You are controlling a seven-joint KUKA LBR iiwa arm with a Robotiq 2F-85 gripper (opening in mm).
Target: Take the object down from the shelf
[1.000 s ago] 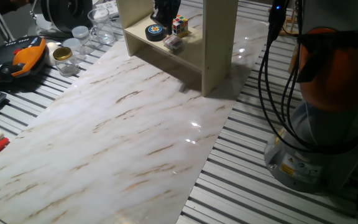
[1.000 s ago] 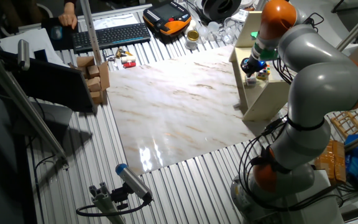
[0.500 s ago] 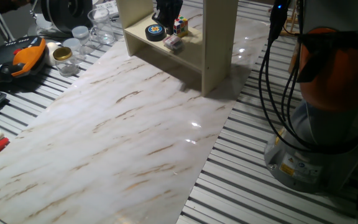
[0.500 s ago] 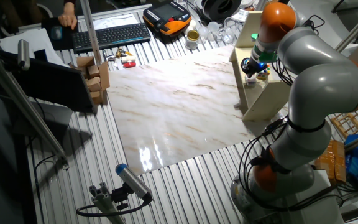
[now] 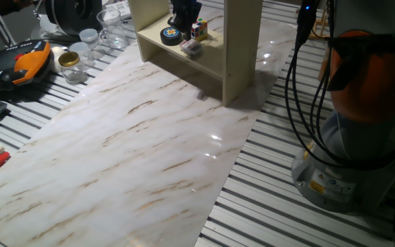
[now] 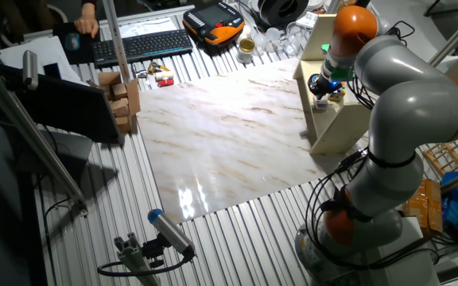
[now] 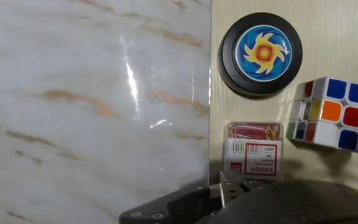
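The gripper (image 5: 184, 9) hangs above the lower board of the shelf (image 5: 211, 58), dark and partly cut off by the frame edge. How far its jaws stand apart cannot be told, and nothing is seen held in them.

In the hand view, three small items lie on the pale wood directly below: a clear box of paper clips (image 7: 253, 150) with a red-and-white label, nearest the hand; a Rubik's cube (image 7: 333, 116) beside it, flat on one face; and a round black disc (image 7: 262, 54) with a blue and yellow sun emblem.

The shelf stands on a glossy white marble-patterned tabletop (image 5: 136, 144). Around that runs a ribbed metal bench (image 5: 266, 206), with jars (image 5: 88, 38), an orange-and-black handset (image 5: 22, 62) and a keyboard (image 6: 141, 46) at its far side.
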